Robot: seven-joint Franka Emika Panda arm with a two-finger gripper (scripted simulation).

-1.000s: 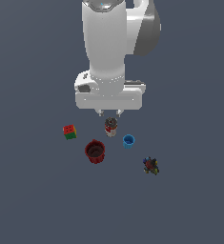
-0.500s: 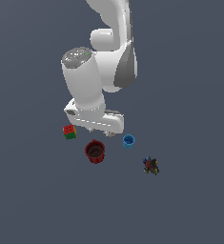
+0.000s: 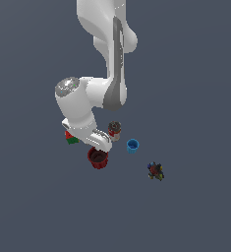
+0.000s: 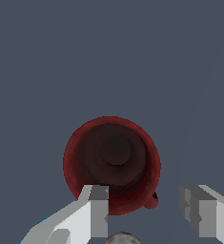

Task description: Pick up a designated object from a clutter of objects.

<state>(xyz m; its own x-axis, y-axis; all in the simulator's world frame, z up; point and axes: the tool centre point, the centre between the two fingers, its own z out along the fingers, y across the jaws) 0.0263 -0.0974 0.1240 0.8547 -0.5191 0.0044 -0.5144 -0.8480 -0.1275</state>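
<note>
Exterior view looks from high and far; wrist view looks straight down, close; both share the red cup [image 3: 98, 158] [image 4: 112, 162].

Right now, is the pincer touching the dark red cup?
Cannot tell. In the wrist view the open pincer has one finger overlapping the red cup rim, but height is unclear. In the exterior view the hand hides the fingers above the cup.

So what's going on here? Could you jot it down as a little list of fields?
target: dark red cup, upright, hollow facing up
gripper: open, above the cup, one finger over its rim
contact: none visible yet
neighbours: blue cup, red-and-white can, red-green cube partly hidden by the arm, dark lumpy toy
likely next: probably lower and close on the cup wall
</note>
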